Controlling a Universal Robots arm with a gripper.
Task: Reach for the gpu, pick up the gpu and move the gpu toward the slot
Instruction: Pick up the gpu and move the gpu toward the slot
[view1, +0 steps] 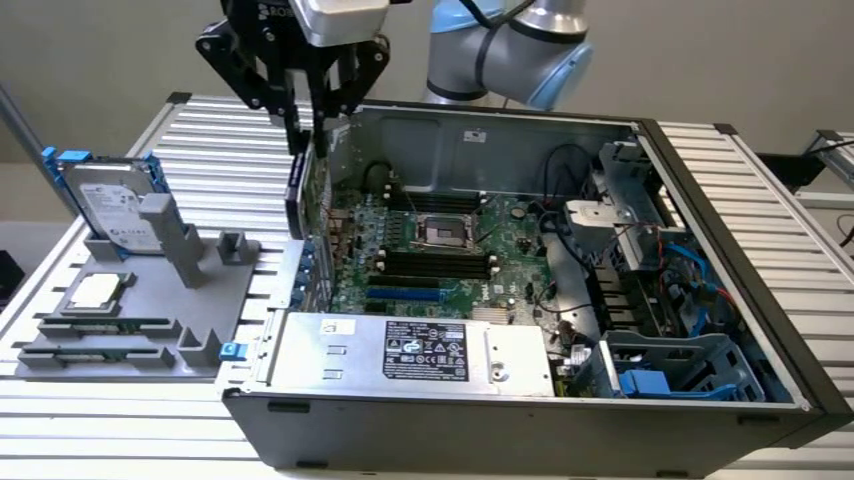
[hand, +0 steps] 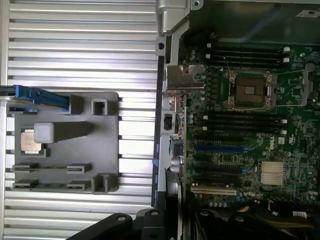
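Observation:
My gripper (view1: 310, 125) hangs over the left wall of the open computer case (view1: 694, 300) and is shut on the gpu (view1: 298, 190). The card hangs edge-on below the fingers, thin and dark, just outside the case wall. In the wrist view the gripper (hand: 172, 217) holds the gpu's thin edge (hand: 161, 150), which runs away from the fingers, with a silvery bracket (hand: 182, 77) at its far end. The blue slot (view1: 400, 295) on the green motherboard (hand: 220, 148) lies inside the case, lower than the card and toward the exterior view's right.
A grey fixture tray (view1: 147, 320) on the slatted table holds a silver hard drive with blue rails (view1: 114, 205) and a square processor chip (view1: 96, 291). The silver power supply (view1: 414, 350) sits at the case front. Cables and drive cages (view1: 654, 290) crowd its right side.

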